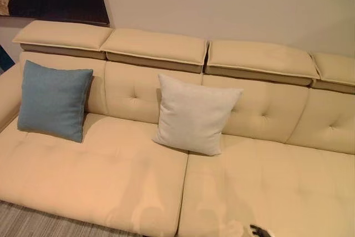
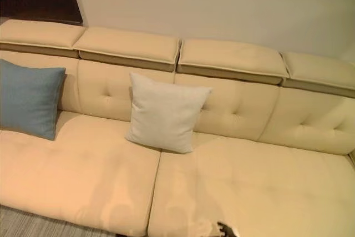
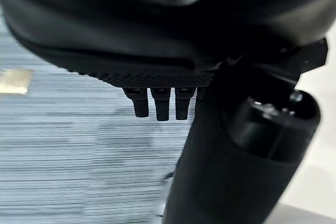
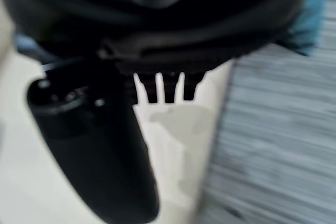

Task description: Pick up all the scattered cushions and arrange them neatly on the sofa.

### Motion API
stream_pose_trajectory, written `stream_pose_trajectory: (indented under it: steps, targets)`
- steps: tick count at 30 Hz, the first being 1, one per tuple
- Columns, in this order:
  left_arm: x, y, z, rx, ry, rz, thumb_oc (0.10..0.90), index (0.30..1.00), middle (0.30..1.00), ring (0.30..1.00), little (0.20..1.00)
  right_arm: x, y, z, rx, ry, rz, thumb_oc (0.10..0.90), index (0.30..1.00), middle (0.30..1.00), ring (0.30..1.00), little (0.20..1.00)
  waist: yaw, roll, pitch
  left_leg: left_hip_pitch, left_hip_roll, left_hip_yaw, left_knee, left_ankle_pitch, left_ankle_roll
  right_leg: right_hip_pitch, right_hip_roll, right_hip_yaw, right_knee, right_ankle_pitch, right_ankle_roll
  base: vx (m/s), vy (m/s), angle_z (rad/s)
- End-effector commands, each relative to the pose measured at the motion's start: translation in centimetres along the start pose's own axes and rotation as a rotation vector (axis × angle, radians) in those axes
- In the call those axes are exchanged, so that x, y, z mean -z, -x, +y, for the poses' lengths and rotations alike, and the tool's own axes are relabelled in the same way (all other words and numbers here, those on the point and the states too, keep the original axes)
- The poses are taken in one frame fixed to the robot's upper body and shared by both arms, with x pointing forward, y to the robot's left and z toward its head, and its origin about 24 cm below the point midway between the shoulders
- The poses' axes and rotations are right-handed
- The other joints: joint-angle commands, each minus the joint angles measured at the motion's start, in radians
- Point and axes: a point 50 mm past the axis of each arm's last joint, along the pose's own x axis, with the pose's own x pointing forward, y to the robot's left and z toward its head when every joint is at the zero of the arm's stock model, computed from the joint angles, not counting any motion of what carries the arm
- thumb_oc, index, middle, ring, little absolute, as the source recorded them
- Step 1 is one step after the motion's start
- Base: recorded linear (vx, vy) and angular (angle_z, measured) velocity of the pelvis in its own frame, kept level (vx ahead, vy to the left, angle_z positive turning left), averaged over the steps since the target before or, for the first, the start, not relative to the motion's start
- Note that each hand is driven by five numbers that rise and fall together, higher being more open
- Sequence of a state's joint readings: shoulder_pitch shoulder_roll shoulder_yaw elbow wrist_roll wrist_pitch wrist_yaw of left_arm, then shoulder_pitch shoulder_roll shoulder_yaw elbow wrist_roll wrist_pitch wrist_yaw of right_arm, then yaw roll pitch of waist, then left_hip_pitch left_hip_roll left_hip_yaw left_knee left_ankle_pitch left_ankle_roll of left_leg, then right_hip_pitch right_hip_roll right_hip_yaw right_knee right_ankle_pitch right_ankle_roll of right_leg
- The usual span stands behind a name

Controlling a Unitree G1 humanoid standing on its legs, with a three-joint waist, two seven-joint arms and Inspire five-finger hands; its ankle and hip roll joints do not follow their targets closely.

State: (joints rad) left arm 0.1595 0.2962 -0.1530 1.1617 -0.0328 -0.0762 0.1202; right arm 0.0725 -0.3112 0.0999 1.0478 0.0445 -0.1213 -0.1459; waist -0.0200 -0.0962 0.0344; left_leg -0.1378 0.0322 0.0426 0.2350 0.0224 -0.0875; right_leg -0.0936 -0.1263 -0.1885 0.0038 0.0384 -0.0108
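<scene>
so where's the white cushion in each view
Left eye view: white cushion leans on the sofa backrest, near the middle, by the seat seam.
Right eye view: same cushion, left of centre.
Left wrist view: carpet, no cushion.
Right wrist view: no white cushion.
Shared landmark: blue cushion, far left in both eye views.

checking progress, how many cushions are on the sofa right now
2: a blue cushion leaning on the backrest at the sofa's left end, a white cushion propped near the middle. Others may lie out of sight.

- sofa point(image 1: 111, 176): smooth cream leather look, soft sheen
- blue cushion point(image 1: 52, 101): matt woven cloth
- white cushion point(image 1: 191, 115): matt, slightly rough cloth
- floor point(image 3: 79, 156): grey ribbed carpet
</scene>
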Motion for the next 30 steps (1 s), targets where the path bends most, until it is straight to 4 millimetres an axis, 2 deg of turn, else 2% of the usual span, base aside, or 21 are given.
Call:
stream_pose_trajectory:
  steps: [1, 4, 6, 8, 9, 11, 13, 14, 15, 17, 18, 21, 23, 24, 25, 26, 30]
  targets:
    - [-7.7, -0.7, 0.9, -0.031, 0.055, -0.266, 0.8, 0.9, 0.9, 0.9, 0.9, -3.2, -0.9, -2.6, 0.083, 0.011, -0.109, 0.8, 0.9, 0.9, 0.9, 0.9, -0.037, 0.044, 0.02, 0.134, -0.016, -0.028, -0.056, -0.15, 0.004, 0.007, 0.03, 0.024, -0.042, 0.015, 0.127, -0.09, 0.181, 0.03]
    - [-8.3, -0.7, 0.7, -0.025, 0.049, -0.279, 0.8, 0.9, 0.9, 0.9, 0.9, -2.9, -1.0, -2.7, 0.098, 0.002, -0.079, 0.8, 0.9, 0.9, 0.9, 0.9, -0.046, 0.044, 0.02, 0.152, -0.034, -0.028, -0.118, -0.178, 0.019, -0.03, 0.011, 0.029, -0.029, 0.042, 0.145, -0.15, 0.233, 0.3]
    - [-9.0, -0.8, 0.7, -0.026, 0.035, -0.296, 0.8, 0.9, 0.9, 0.9, 0.9, -2.6, -1.1, -2.1, 0.089, 0.007, -0.047, 0.8, 0.9, 0.9, 0.9, 0.9, -0.048, 0.035, 0.032, 0.143, -0.048, -0.03, -0.132, -0.175, 0.028, -0.059, -0.005, 0.035, -0.027, 0.075, 0.163, -0.14, 0.135, -0.24]
    - [-9.0, -0.8, 0.7, -0.027, 0.035, -0.297, 0.8, 0.9, 0.9, 0.9, 0.9, -2.6, -1.1, -2.1, 0.089, 0.007, -0.047, 0.8, 0.9, 0.9, 0.9, 0.9, -0.048, 0.035, 0.031, 0.143, -0.048, -0.03, -0.132, -0.174, 0.028, -0.06, -0.005, 0.035, -0.027, 0.075, 0.164, -0.13, 0.106, -0.18]
    - [-9.7, -0.8, 0.7, -0.028, 0.028, -0.31, 0.8, 0.9, 0.9, 0.9, 0.9, -2.3, -1.1, -1.1, 0.07, 0.025, -0.021, 0.8, 0.9, 0.9, 0.9, 0.9, -0.043, 0.02, 0.046, 0.132, -0.073, -0.038, -0.163, -0.167, 0.046, -0.099, -0.024, 0.045, -0.044, 0.12, 0.192, -0.28, 0.203, -0.12]
    - [-9.8, -0.9, 1.2, -0.045, 0.019, -0.308, 0.8, 0.9, 0.9, 0.9, 0.9, -2.3, -1.2, -0.6, 0.061, 0.023, -0.006, 0.8, 0.9, 0.9, 0.9, 0.9, -0.04, 0.012, 0.063, 0.116, -0.076, -0.022, -0.166, -0.156, 0.054, -0.133, -0.036, 0.043, -0.04, 0.143, 0.212, -0.3, 0.16, -0.52]
    - [-10.0, -0.9, 1.7, -0.055, -0.007, -0.308, 0.8, 0.9, 0.9, 0.9, 0.9, -2.4, -1.2, -0.3, 0.051, 0.025, -0.002, 0.8, 0.9, 0.9, 0.9, 0.9, -0.035, 0.012, 0.079, 0.093, -0.069, -0.009, -0.161, -0.14, 0.063, -0.144, -0.035, 0.036, -0.001, 0.11, 0.212, -0.3, 0.092, -0.66]
    - [-9.7, -1.0, 1.8, -0.055, -0.025, -0.295, 0.8, 0.9, 0.9, 0.9, 0.9, -1.5, -1.0, 0.0, 0.04, 0.034, 0.027, 0.8, 0.9, 0.9, 0.9, 0.9, -0.027, 0.017, 0.084, 0.085, -0.065, 0.005, -0.169, -0.127, 0.075, -0.122, -0.028, 0.038, 0.067, 0.072, 0.194, -0.25, 0.086, -0.43]
    - [-9.8, -1.0, 1.8, -0.056, -0.025, -0.295, 0.8, 0.9, 0.9, 0.9, 0.9, -1.5, -1.0, 0.0, 0.04, 0.034, 0.026, 0.8, 0.9, 0.9, 0.9, 0.9, -0.028, 0.015, 0.082, 0.082, -0.067, 0.005, -0.17, -0.124, 0.076, -0.125, -0.03, 0.038, 0.067, 0.073, 0.194, -0.22, 0.086, -0.43]
    - [-9.4, -1.0, 1.8, -0.05, -0.044, -0.28, 0.8, 0.9, 0.9, 0.9, 0.9, -0.7, -0.8, 0.1, 0.034, 0.029, 0.052, 0.8, 0.9, 0.9, 0.9, 0.9, -0.019, 0.024, 0.072, 0.076, -0.057, 0.015, -0.185, -0.107, 0.085, -0.098, -0.021, 0.031, 0.135, 0.027, 0.179, -0.17, 0.047, -0.36]
    - [-9.1, -1.0, 1.8, -0.047, -0.059, -0.271, 0.8, 0.9, 0.9, 0.9, 0.9, 0.1, -0.6, 0.3, 0.025, 0.028, 0.081, 0.8, 0.9, 0.9, 0.9, 0.9, -0.006, 0.029, 0.063, 0.072, -0.048, 0.028, -0.194, -0.096, 0.091, -0.058, -0.011, 0.03, 0.183, -0.021, 0.171, -0.15, 0.023, -0.25]
    - [-9.0, -1.1, 1.9, -0.047, -0.062, -0.265, 0.8, 0.9, 0.9, 0.9, 0.9, 0.7, -0.4, 0.6, 0.014, 0.028, 0.103, 0.8, 0.9, 0.9, 0.9, 0.9, 0.005, 0.028, 0.042, 0.05, -0.043, 0.042, -0.195, -0.082, 0.092, -0.02, -0.003, 0.027, 0.202, -0.045, 0.168, -0.15, -0.025, -0.37]
    - [-9.0, -1.1, 2.0, -0.048, -0.059, -0.265, 0.8, 0.9, 0.9, 0.9, 0.9, 0.8, -0.4, 0.7, 0.014, 0.027, 0.107, 0.8, 0.9, 0.9, 0.9, 0.9, 0.012, 0.024, 0.037, 0.041, -0.042, 0.053, -0.192, -0.079, 0.09, 0.005, -0.004, 0.02, 0.19, -0.053, 0.171, -0.18, -0.052, -0.2]
    - [-9.2, -1.0, 2.0, -0.051, -0.05, -0.279, 0.8, 0.9, 0.9, 0.9, 0.9, 0.8, -0.4, 0.8, 0.011, 0.03, 0.109, 0.8, 0.9, 0.9, 0.9, 0.9, 0.042, 0.01, 0.027, 0.004, -0.036, 0.095, -0.181, -0.06, 0.079, 0.066, -0.016, -0.019, 0.13, -0.054, 0.175, -0.21, -0.095, -0.36]
    - [-9.4, -1.0, 2.0, -0.052, -0.044, -0.286, 0.8, 0.9, 0.9, 0.9, 0.9, 0.6, -0.4, 0.9, 0.014, 0.03, 0.105, 0.8, 0.9, 0.9, 0.9, 0.9, 0.049, 0.006, 0.019, -0.004, -0.032, 0.105, -0.183, -0.052, 0.072, 0.079, -0.011, -0.028, 0.085, -0.069, 0.177, -0.27, -0.191, -0.7]
    - [-9.4, -1.0, 1.8, -0.051, -0.038, -0.285, 0.8, 0.9, 0.9, 0.9, 0.9, 0.4, -0.5, 0.9, 0.017, 0.021, 0.098, 0.8, 0.9, 0.9, 0.9, 0.9, 0.045, 0.004, 0.014, -0.008, -0.019, 0.112, -0.185, -0.036, 0.061, 0.087, 0.005, -0.012, 0.036, -0.079, 0.17, -0.1, -0.141, -0.69]
    - [-9.9, -1.0, 1.6, -0.048, -0.026, -0.293, 0.8, 0.9, 0.9, 0.9, 0.9, -0.2, -0.7, 0.4, 0.034, 0.011, 0.082, 0.8, 0.9, 0.9, 0.9, 0.9, 0.033, 0.01, 0.025, -0.017, 0.0, 0.115, -0.175, -0.018, 0.043, 0.086, 0.03, 0.009, 0.0, -0.079, 0.152, -0.1, -0.119, -0.23]
